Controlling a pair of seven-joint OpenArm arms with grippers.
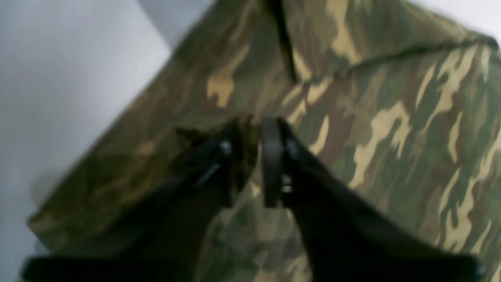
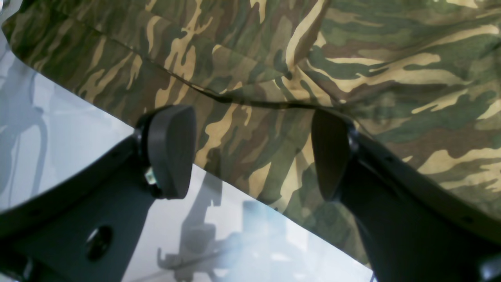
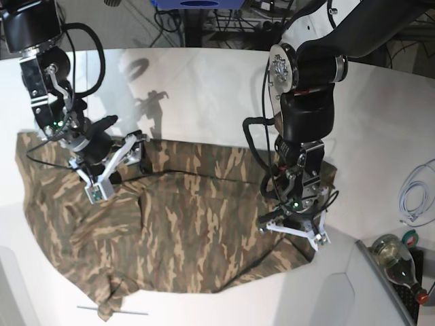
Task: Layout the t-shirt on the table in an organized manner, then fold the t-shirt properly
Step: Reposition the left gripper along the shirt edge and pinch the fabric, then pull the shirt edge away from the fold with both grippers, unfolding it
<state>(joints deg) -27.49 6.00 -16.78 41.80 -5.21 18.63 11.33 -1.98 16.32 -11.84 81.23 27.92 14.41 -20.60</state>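
Note:
The camouflage t-shirt (image 3: 183, 224) lies spread and wrinkled across the white table (image 3: 204, 81). My left gripper (image 3: 296, 227) points down on the shirt's right edge. In the left wrist view its jaws (image 1: 256, 156) stand slightly apart with a bunched fold of the t-shirt (image 1: 391, 117) against the left finger; blur hides whether they pinch it. My right gripper (image 3: 119, 166) hovers over the shirt's upper left part. In the right wrist view it (image 2: 250, 152) is wide open above the t-shirt (image 2: 352, 58), near its hem, holding nothing.
A glass bottle (image 3: 397, 261) and a coiled white cable (image 3: 414, 197) lie at the right edge. Bare table (image 2: 58, 129) shows beside the shirt's hem. Cables and a dark stand crowd the space behind the table.

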